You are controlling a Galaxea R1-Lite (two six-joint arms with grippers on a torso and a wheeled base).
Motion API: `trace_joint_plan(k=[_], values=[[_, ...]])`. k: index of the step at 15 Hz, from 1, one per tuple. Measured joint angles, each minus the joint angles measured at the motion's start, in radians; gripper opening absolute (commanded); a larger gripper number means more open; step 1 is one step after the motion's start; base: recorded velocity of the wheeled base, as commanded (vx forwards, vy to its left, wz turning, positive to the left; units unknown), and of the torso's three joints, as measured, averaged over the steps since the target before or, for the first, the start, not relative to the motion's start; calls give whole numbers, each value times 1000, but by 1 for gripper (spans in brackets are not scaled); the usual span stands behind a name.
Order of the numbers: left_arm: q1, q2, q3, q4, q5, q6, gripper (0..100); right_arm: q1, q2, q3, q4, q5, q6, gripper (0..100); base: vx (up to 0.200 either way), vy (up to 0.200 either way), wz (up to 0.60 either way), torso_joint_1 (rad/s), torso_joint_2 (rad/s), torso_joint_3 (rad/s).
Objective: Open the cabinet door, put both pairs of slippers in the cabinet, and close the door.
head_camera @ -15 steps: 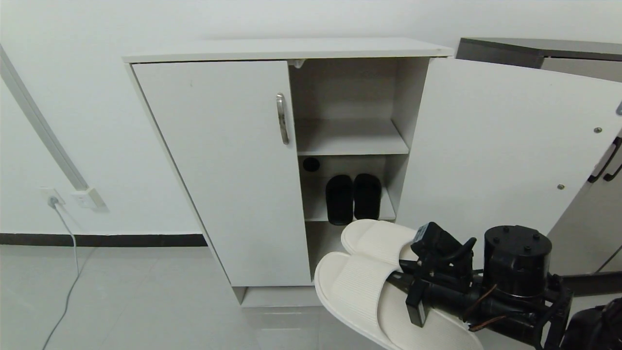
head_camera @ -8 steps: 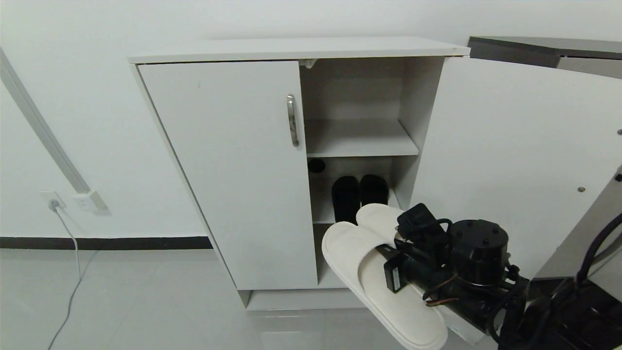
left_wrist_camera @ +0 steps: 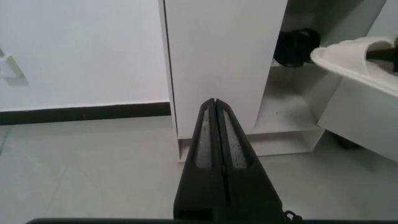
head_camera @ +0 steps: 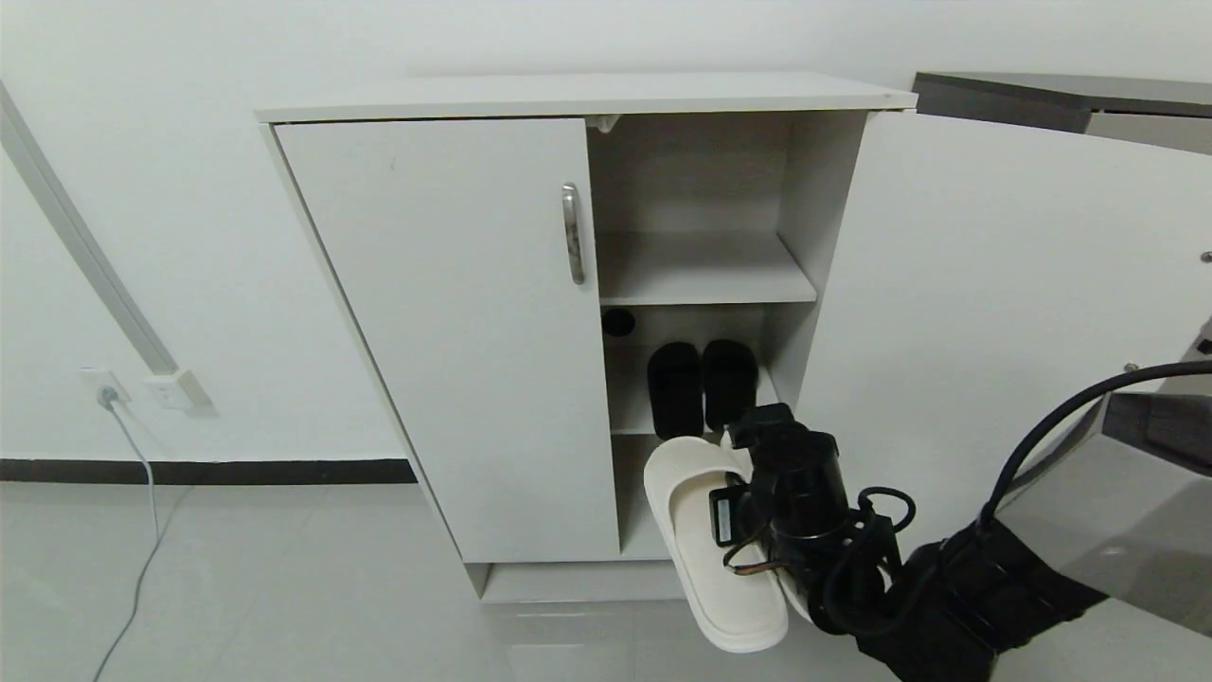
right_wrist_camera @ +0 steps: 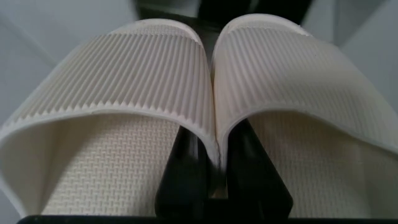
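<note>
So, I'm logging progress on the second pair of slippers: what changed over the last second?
The right gripper, holding the pair of cream ribbed slippers, carried them forward toward the white cabinet. Their toes now point at the opening under the black slippers' shelf. The head view shifted slightly too. Nothing was let go. The black slippers, the open right door and the shut left door stayed put.
</note>
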Motion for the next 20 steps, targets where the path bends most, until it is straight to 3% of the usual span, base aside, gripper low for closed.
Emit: trace_joint_plan(k=[9, 20], values=[[0, 0, 0, 0, 0, 0, 0, 32, -86, -332, 394, -129, -3, 0, 0, 0, 0, 0, 0, 0], [0, 0, 0, 0, -1, 2, 0, 21, -129, -601, 605, -149, -9, 0, 0, 0, 0, 0, 0, 0]])
